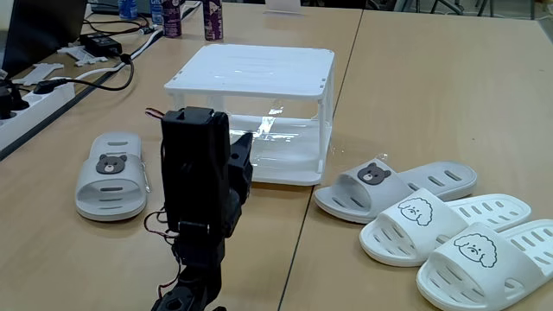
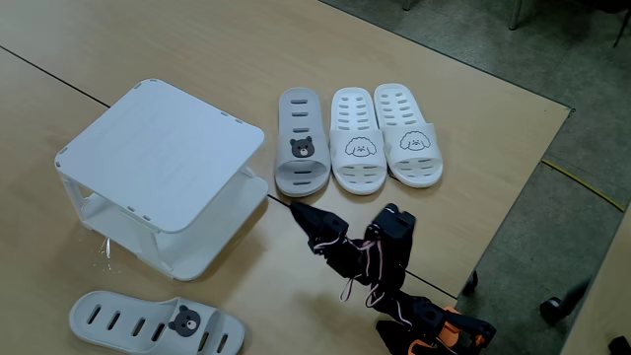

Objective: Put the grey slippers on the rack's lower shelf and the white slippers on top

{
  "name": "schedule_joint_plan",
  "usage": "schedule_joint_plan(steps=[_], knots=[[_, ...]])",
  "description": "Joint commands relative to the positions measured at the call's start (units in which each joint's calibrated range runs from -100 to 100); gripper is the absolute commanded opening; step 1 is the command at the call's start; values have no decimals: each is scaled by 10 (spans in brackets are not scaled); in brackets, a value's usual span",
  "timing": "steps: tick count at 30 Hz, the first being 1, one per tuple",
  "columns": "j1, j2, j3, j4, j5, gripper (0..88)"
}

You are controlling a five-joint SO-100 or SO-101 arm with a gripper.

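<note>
Both fixed views: rack [image 2: 163, 148] empty; one grey slipper [image 2: 301, 143] and both white slippers [image 2: 358, 140] lie beside it, other grey slipper [image 1: 111, 175] opposite. Gripper [image 2: 299, 212] pressed together, near the rack.

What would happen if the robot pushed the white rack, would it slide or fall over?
The rack looks like thin, hollow plastic, so probably light; it would likely slide on the smooth table. Its wide, low shape makes tipping unlikely.

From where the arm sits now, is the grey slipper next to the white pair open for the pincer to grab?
Probably yes. In a fixed view the pincer points at that grey slipper, just short of its toe end, with bare table between. The white slippers lie close alongside, so a wide approach could nudge them.
</note>
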Motion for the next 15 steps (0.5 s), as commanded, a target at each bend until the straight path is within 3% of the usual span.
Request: schedule_joint_plan(steps=[1,11,15], knots=[[-47,76,-6,-1,4,7],[-315,167,-29,0,4,8],[-375,233,-51,0,4,13]])
